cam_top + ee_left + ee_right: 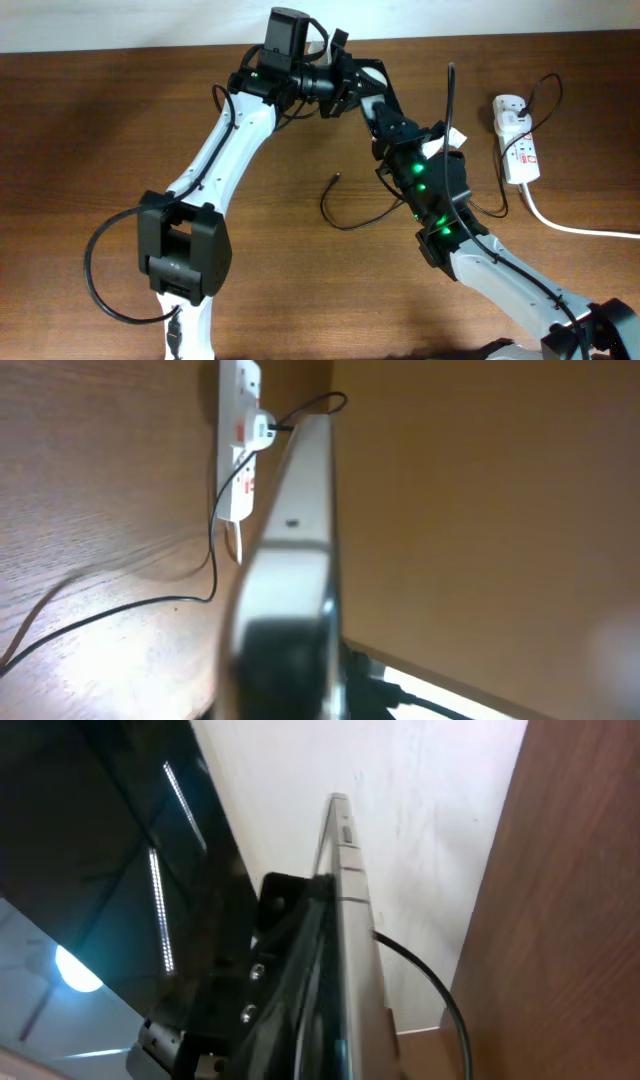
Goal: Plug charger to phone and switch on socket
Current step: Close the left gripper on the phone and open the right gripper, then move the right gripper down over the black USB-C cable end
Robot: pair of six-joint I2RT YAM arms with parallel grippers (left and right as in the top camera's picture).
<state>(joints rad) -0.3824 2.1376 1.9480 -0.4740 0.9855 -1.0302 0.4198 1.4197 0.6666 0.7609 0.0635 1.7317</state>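
Observation:
The phone [295, 530] is held edge-on above the table between both arms; its silver side also shows in the right wrist view [350, 910]. My left gripper [362, 92] is shut on it from the far side. My right gripper [390, 125] is opening around it from the near side. In the overhead view the grippers mostly hide the phone. The charger [350, 222] lies loose on the table, its connector tip [337, 178] free, left of the right arm. It runs to a white plug [513, 118] in the socket [520, 145] at the far right, which also shows in the left wrist view [240, 450].
The socket's thick white cord [580, 228] trails off the right edge. The left arm's black cable loops at the lower left [100, 280]. A thin black cable [445, 995] arcs beside the phone; I cannot tell whose it is. The wooden table [100, 120] ends at a pale wall behind.

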